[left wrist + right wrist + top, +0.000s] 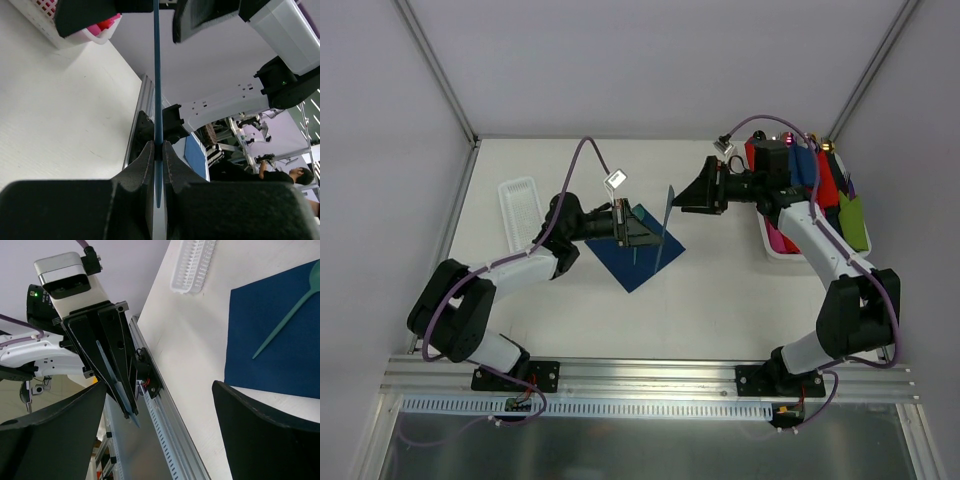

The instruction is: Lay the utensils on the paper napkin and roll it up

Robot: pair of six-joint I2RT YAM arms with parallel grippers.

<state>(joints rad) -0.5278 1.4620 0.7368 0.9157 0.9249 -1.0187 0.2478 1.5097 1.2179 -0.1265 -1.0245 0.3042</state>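
Left tool clenched a utensil roughly level above the napkin; right tool, released, straddled its other end.

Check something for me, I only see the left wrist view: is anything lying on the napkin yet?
Observer: Yes, one teal spoon lies on the navy napkin, clear in the right wrist view.
Operator: Where is that napkin from my tool?
Observer: In the top view it appears right below the left tool, which is shut on the second utensil.
Operator: Anything else nearby?
Observer: A white tray sits left of the napkin, apart from it.
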